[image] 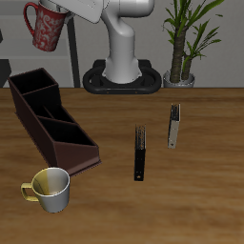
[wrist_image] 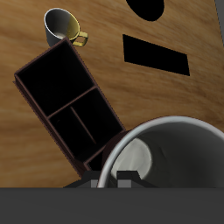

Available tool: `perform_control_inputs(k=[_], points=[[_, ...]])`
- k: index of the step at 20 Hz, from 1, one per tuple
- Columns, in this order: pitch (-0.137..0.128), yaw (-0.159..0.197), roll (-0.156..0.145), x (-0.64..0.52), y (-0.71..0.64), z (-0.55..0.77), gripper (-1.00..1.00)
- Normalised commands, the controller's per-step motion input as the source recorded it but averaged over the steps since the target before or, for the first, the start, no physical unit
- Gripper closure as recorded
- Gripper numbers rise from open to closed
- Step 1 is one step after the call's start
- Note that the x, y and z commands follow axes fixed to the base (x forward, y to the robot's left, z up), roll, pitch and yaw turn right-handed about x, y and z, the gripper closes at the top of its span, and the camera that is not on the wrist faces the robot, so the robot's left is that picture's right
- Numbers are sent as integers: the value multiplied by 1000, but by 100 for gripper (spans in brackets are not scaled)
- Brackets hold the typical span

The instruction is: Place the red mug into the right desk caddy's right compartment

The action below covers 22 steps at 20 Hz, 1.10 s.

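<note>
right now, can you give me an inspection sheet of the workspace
surface: wooden table, no spills seen
job's things: red mug held high in the air, above the far end of the right desk caddy; the caddy's sections look empty in the wrist view
clutter: yellow-and-white mug upright by the caddy's near end; black book and grey book out on the table
claw: claw shut on the red mug's rim, fingers mostly hidden
cables: nothing seen
surroundings: robot base and potted plant at the back
</note>
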Motion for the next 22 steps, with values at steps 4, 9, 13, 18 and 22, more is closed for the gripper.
perform_control_inputs(k=[4,9,13,18,22], points=[[-22,8,-28,-176,-145,40,100],[11,-31,-53,-97,-177,-95,100],[4,-2,-21,-185,-137,-182,100],[-12,1,-25,-232,-127,-107,100],[-22,7,17,-152,-10,-61,100]])
